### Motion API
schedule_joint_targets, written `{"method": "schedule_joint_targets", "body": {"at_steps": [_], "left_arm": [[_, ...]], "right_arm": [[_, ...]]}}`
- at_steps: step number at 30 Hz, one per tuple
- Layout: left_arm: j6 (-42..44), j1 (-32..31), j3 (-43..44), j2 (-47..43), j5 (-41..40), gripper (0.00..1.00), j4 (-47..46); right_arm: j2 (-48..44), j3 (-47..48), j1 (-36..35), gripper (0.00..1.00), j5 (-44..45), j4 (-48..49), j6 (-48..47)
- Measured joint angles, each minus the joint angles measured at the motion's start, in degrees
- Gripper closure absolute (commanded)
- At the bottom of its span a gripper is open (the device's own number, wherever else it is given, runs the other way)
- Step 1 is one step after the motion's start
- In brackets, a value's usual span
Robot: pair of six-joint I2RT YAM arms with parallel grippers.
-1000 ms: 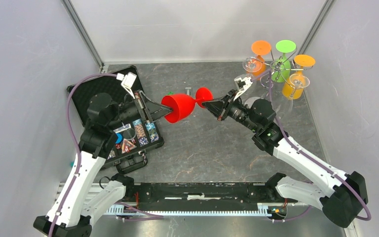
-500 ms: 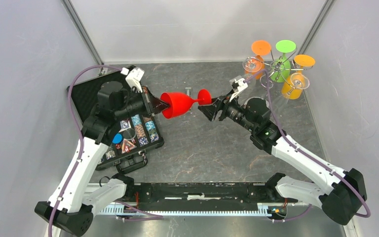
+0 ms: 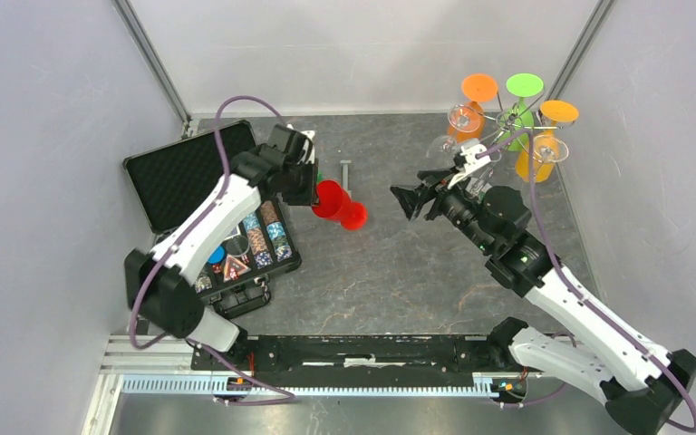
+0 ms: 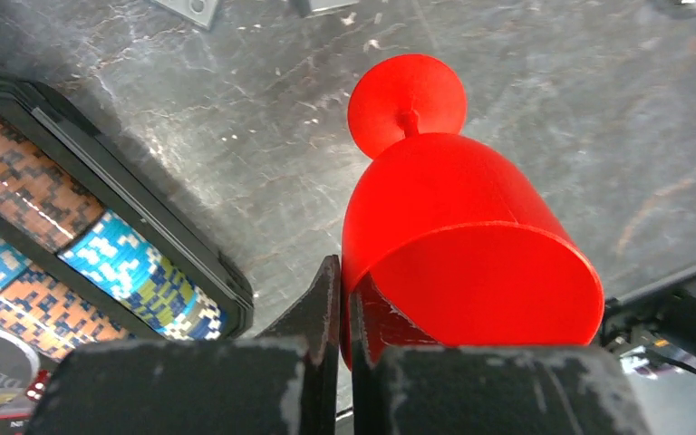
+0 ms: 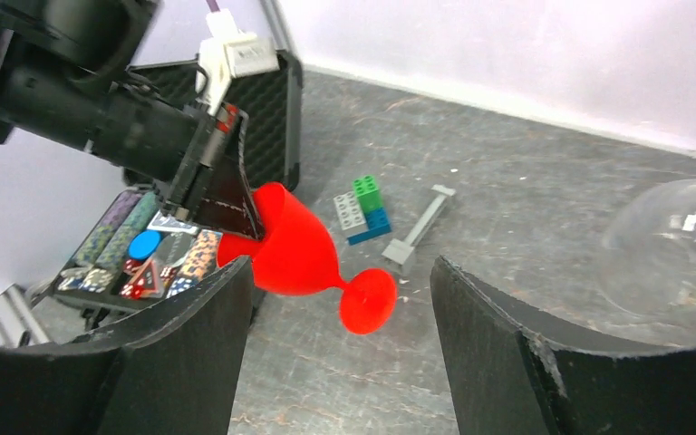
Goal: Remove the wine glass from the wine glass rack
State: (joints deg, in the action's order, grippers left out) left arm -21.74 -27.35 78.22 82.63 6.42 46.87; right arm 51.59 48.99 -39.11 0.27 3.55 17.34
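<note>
Red wine glass [image 3: 337,203] hangs tilted at ten o'clock from the table's [image 3: 390,272] middle, well apart from the rack [image 3: 510,118] at two o'clock. Left end effector [image 4: 344,299] is clamped on its rim. Right end effector [image 3: 408,201] gapes apart, empty.

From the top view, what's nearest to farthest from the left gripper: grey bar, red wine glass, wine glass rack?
1. The red wine glass, held in the left gripper.
2. The grey bar, just beyond, mid-table.
3. The wine glass rack, far-right corner.
</note>
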Motion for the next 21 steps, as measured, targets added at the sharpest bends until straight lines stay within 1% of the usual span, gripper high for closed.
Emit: {"method": "schedule_joint_targets", "body": {"at_steps": [5,9,12,16,20,21], "left_arm": [[3.21,-0.11,8.79,10.78,-4.61,0.98,6.95],[5.55,-0.11,14.82,15.54,-7.63,0.98,11.8],[6.97,-0.11,18.78,18.93,-9.51,0.98,14.8],[8.2,0.09,20.55,22.03,-11.67,0.98,17.79],[8.74,0.61,21.79,24.04,-14.43,0.98,20.0],[8.81,0.7,22.36,24.28,-15.34,0.92,20.63]], "right_arm": [[-4.15,2.12,0.0,0.24,5.38,-6.19,-2.91],[-6.6,2.97,0.0,0.23,9.79,-10.6,-4.79],[-6.78,4.33,0.0,0.23,12.76,-14.03,-5.92],[-6.6,6.34,0.0,0.23,16.65,-18.21,-7.28],[-6.78,6.93,0.0,0.23,18.73,-19.98,-7.87],[-6.82,6.93,0.0,0.23,19.1,-20.39,-7.98]]}}
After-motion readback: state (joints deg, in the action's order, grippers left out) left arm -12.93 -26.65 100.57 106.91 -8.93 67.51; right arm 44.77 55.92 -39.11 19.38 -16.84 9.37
